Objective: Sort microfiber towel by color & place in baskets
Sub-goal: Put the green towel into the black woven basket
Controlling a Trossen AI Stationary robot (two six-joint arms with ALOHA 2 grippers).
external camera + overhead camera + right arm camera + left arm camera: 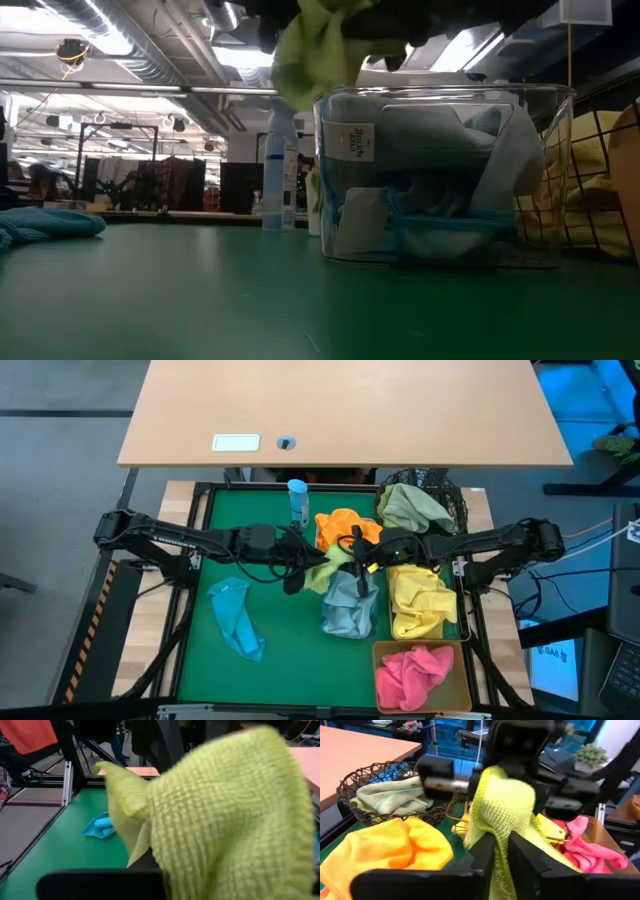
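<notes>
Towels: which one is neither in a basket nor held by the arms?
The teal towel, lying alone on the green mat on the left side. The others sit in baskets, or, like the yellow-green towel, hang between the grippers.

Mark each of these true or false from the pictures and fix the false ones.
1. A yellow-green towel hangs between the left end effector and the right end effector. True.
2. The amber tub holds pink towels. True.
3. The teal towel lies in the clear tub. False: it lies on the green mat.
4. The black round basket holds an orange towel. False: it holds a pale green towel.
</notes>
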